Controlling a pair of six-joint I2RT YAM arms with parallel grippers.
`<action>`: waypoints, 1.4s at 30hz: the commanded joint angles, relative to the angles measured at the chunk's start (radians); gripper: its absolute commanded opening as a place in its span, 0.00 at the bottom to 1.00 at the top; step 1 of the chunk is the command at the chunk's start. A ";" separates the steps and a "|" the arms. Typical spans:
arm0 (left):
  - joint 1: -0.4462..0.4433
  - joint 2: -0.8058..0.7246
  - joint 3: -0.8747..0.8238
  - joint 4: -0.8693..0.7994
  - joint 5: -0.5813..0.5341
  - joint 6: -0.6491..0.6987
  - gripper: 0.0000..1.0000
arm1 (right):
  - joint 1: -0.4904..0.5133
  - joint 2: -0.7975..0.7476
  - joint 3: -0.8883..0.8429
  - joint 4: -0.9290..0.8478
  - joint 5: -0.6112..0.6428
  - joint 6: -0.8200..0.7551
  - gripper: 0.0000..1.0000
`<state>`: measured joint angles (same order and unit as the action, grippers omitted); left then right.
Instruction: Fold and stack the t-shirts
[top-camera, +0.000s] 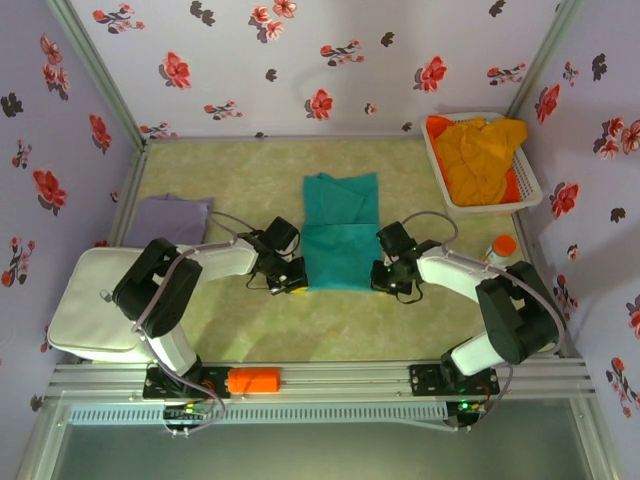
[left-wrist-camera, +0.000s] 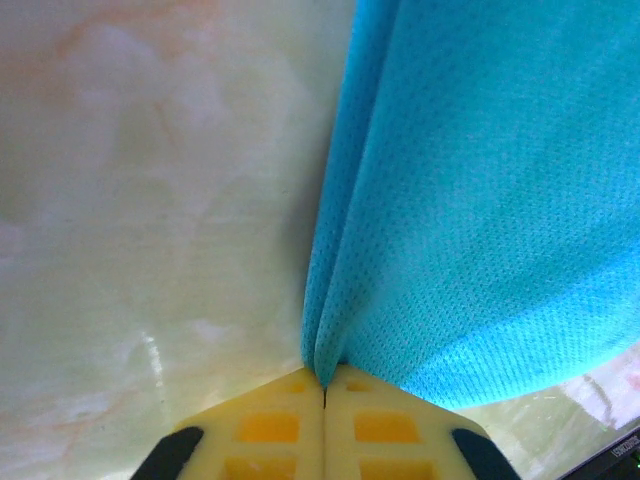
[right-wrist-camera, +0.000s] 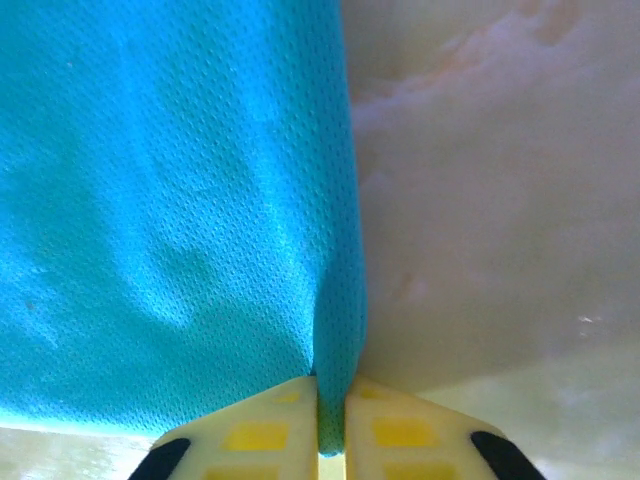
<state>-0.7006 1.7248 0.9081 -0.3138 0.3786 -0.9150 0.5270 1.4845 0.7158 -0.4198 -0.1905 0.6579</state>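
The teal t-shirt (top-camera: 340, 232) lies at the centre of the table (top-camera: 250, 170), its long axis running from the near side toward the back wall. The far portion is narrower than the near portion. The near portion sits between the two grippers. The left gripper (top-camera: 298, 276) is at the shirt's left edge. In the left wrist view, its yellow pads (left-wrist-camera: 270, 425) are pressed together on a fold of the teal cloth (left-wrist-camera: 480, 200), which rises from the closed tip (left-wrist-camera: 324, 385) and hangs to the right of the bare table surface (left-wrist-camera: 150, 200). The right gripper (top-camera: 384, 276) is at the shirt's right edge. In the right wrist view, its tip (right-wrist-camera: 332, 405) is clamped on the teal cloth (right-wrist-camera: 160, 200), and a thin band of fabric is visible between the pads (right-wrist-camera: 400, 435). The pale lavender t-shirt (top-camera: 170, 218) lies flat at the table's left side, well apart from the teal one. The orange-yellow t-shirts (top-camera: 480, 155) are heaped in the white basket (top-camera: 533, 192) at the far right corner. The small orange-capped bottle (top-camera: 501, 248) stands near the right arm, just in front of the basket.
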 joint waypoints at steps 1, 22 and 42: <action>-0.011 0.023 -0.006 0.067 -0.035 0.001 0.00 | 0.009 0.017 -0.022 0.031 -0.010 0.013 0.09; -0.138 -0.338 -0.166 -0.010 -0.121 -0.116 0.00 | 0.033 -0.374 -0.061 -0.135 0.018 0.035 0.00; -0.140 -0.468 0.178 -0.366 -0.163 -0.124 0.00 | 0.030 -0.383 0.319 -0.370 0.045 -0.007 0.00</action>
<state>-0.8444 1.2427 1.0363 -0.6281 0.2390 -1.0451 0.5568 1.0821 0.9855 -0.7433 -0.1528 0.6792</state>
